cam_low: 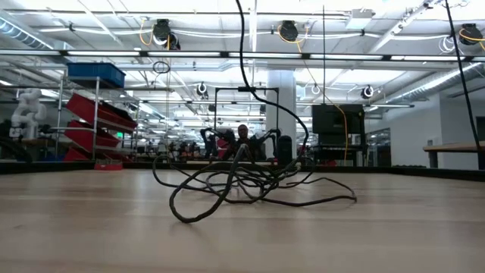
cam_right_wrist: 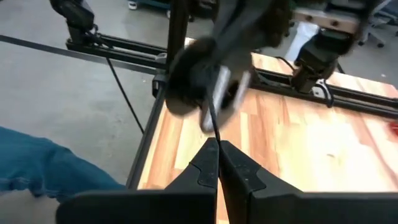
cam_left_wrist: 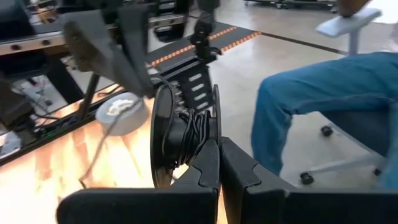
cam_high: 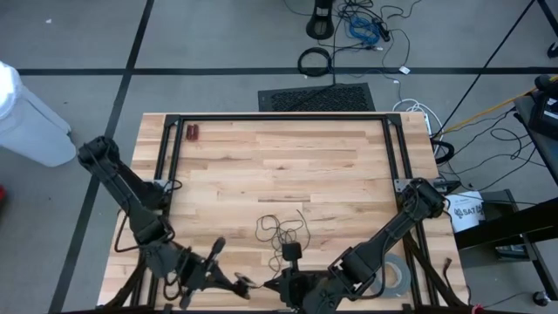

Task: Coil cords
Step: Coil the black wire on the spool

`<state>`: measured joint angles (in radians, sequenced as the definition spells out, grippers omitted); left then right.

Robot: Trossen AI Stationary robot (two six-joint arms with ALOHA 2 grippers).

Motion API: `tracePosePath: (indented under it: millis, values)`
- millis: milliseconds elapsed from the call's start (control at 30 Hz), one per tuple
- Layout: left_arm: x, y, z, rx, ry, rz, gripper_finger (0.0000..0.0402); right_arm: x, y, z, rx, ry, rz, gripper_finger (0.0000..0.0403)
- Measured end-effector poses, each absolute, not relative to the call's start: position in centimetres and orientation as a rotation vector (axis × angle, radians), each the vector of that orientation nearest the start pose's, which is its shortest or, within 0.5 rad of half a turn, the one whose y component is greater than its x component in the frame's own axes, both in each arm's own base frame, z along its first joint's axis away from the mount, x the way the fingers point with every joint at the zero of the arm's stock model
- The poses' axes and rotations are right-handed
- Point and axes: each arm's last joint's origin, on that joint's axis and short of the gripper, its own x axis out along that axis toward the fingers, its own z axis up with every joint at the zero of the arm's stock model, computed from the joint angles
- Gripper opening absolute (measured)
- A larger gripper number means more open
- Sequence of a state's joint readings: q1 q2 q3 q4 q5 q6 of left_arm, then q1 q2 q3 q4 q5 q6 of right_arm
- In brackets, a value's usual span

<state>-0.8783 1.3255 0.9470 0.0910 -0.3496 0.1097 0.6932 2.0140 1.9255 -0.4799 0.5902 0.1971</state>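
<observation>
Black thin cord (cam_high: 281, 228) loose on table (cam_high: 349, 166), uncoiled | progress: barely started, all coiling left | left gripper (cam_high: 225, 284), right gripper (cam_high: 272, 285): both closed, the right holding the cord

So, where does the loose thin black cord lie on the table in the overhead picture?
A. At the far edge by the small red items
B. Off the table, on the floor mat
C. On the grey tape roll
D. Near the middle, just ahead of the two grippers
D: the cord sprawls in loose strands mid-table, apart from the tape roll.

bare table (cam_high: 331, 157) beyond, loose cord (cam_high: 281, 228) tangle mid-front, tape roll (cam_high: 397, 276) front right
</observation>
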Motion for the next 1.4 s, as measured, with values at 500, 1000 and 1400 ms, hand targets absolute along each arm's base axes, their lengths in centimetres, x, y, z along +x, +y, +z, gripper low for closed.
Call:
tracePosePath:
  millis: [500,1000,1400]
  values:
    - [17.9,-21.9,30.6,0.321,0.213,-0.411,0.0,35.9,28.8,33.0,-0.098,0.477,0.081,0.0]
    - [17.4,-22.3,30.9,0.317,0.191,-0.439,0.0,38.2,28.0,30.0,-0.115,0.568,0.126,0.0]
    - [16.7,-22.9,31.2,0.319,0.158,-0.471,0.0,38.9,27.4,29.6,-0.121,0.602,0.222,0.0047]
